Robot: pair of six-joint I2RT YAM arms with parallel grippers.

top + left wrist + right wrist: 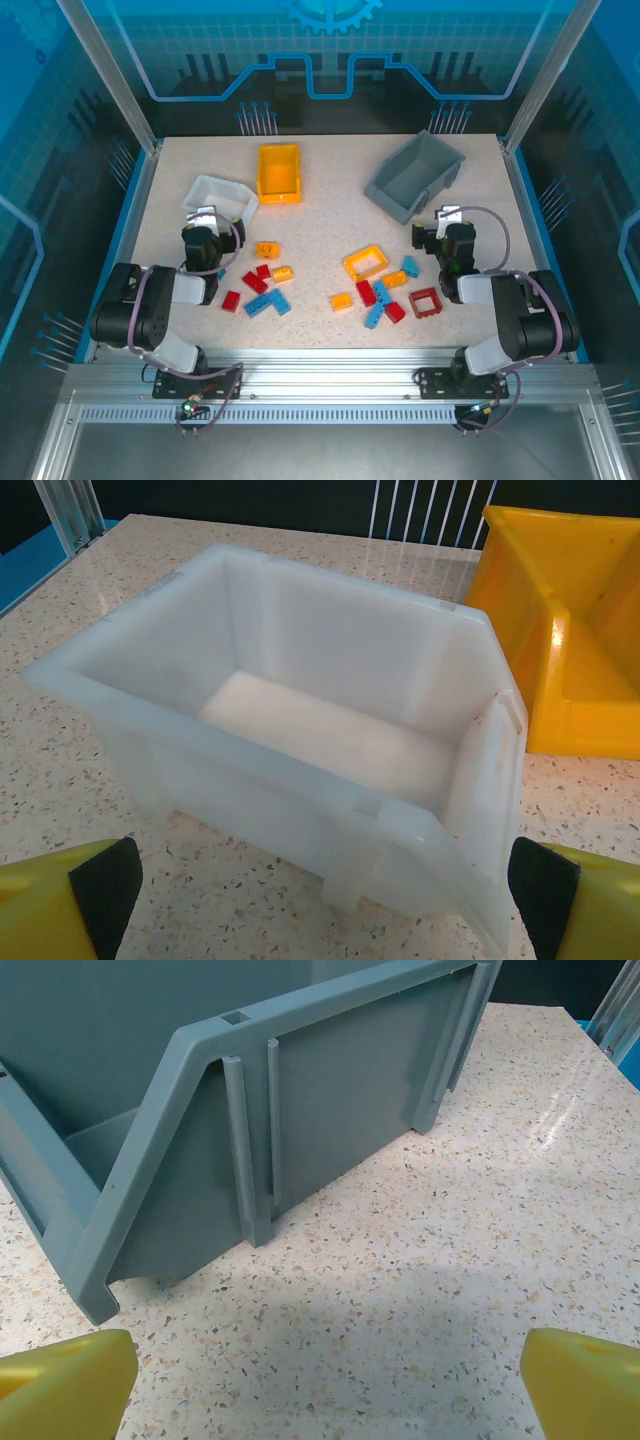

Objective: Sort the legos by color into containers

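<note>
Legos lie in two loose groups on the speckled table: a left group (260,285) of red, blue and orange bricks, and a right group (385,285) with a yellow square frame (366,262) and a red square frame (425,301). The white container (220,195) (330,730) is empty inside and sits just ahead of my left gripper (212,218) (325,905), which is open and holds nothing. The yellow container (279,172) (590,650) stands to its right. My right gripper (445,225) (330,1390) is open over bare table, beside the dark grey container (414,175) (200,1110).
Both arms are folded back near the front edge, left of and right of the brick groups. A blue raised border (135,215) frames the table, with clear panels and metal posts (110,70) behind. Bare table lies between the two brick groups.
</note>
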